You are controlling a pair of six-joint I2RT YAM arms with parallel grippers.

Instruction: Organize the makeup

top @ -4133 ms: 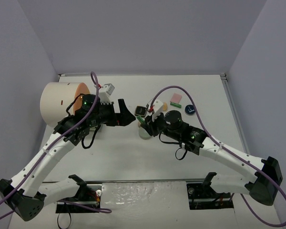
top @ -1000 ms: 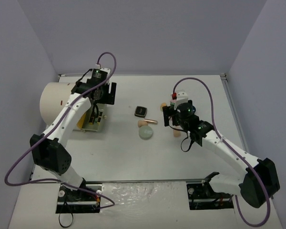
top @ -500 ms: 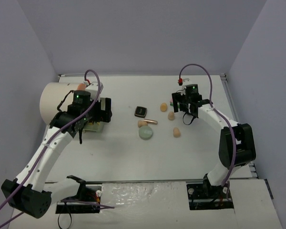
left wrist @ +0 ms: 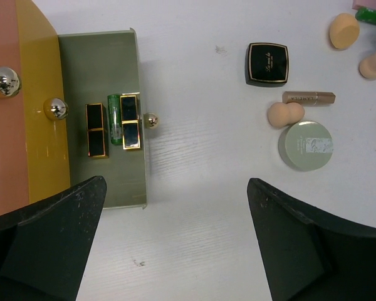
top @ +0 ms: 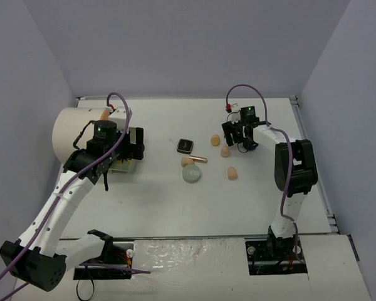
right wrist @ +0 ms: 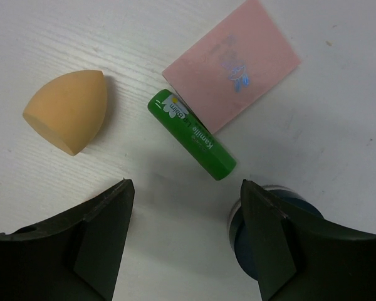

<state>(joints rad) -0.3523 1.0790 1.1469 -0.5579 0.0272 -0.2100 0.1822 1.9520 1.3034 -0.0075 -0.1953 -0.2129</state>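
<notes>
From above, I see my left gripper [top: 136, 145] over the open drawer [top: 126, 164] in front of the cream cylinder [top: 69, 128]. My right gripper [top: 237, 133] sits toward the far side of the table [top: 175, 213], just beside two of the peach sponges [top: 215, 140]. The black square compact [top: 185, 146] and the pale green disc [top: 192, 175] lie mid-table, between the arms.

On the left wrist camera the gripper's two fingers are spread wide with nothing between them. Below them the drawer holds two black-and-gold lipsticks [left wrist: 96, 130] with a small green stick [left wrist: 114, 119] between them, touching the right-hand one. Out on the table a rose-gold stick [left wrist: 308, 97] lies between the compact and the disc, with a sponge just beside it.

On the right wrist camera the fingers are also parted and empty. Beyond them a green tube [right wrist: 191, 134] lies slantwise, touching the edge of the pink square pad [right wrist: 232, 64]. A sponge lies to its left, apart from it. A dark round compact [right wrist: 272, 193] is mostly hidden behind the right finger.
</notes>
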